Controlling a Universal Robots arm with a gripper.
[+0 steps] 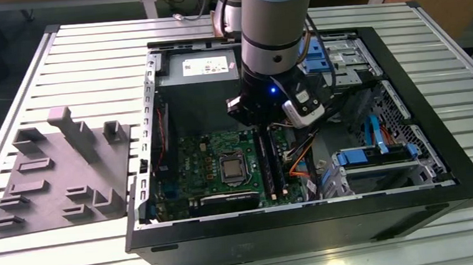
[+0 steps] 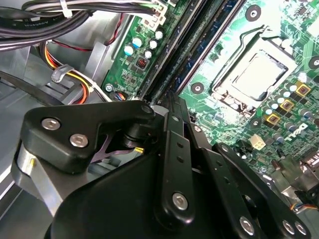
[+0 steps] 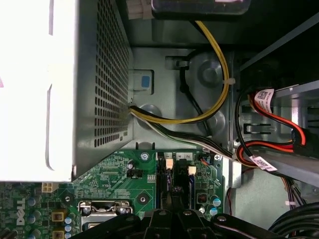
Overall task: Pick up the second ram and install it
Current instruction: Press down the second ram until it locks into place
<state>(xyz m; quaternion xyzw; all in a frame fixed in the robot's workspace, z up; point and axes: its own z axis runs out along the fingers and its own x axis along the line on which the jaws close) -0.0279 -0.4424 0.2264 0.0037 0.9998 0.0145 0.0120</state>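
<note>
Exterior view: slatted table point(image 1: 64, 57); open black computer case point(image 1: 439, 174); green motherboard point(image 1: 213, 153); grey moulded tray point(image 1: 56, 176) at exterior view's left, beside case. Gripper point(image 1: 257, 126) low over memory slots point(image 1: 270, 164). Jaw state: cannot tell. Second ram point(image 2: 199, 47) lying along slots in second wrist view, just beyond gripper.

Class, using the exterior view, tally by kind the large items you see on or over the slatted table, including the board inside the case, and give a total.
Open computer case: 1
Green motherboard: 1
Grey moulded holder: 1
Robot arm: 1
Total: 4
</note>
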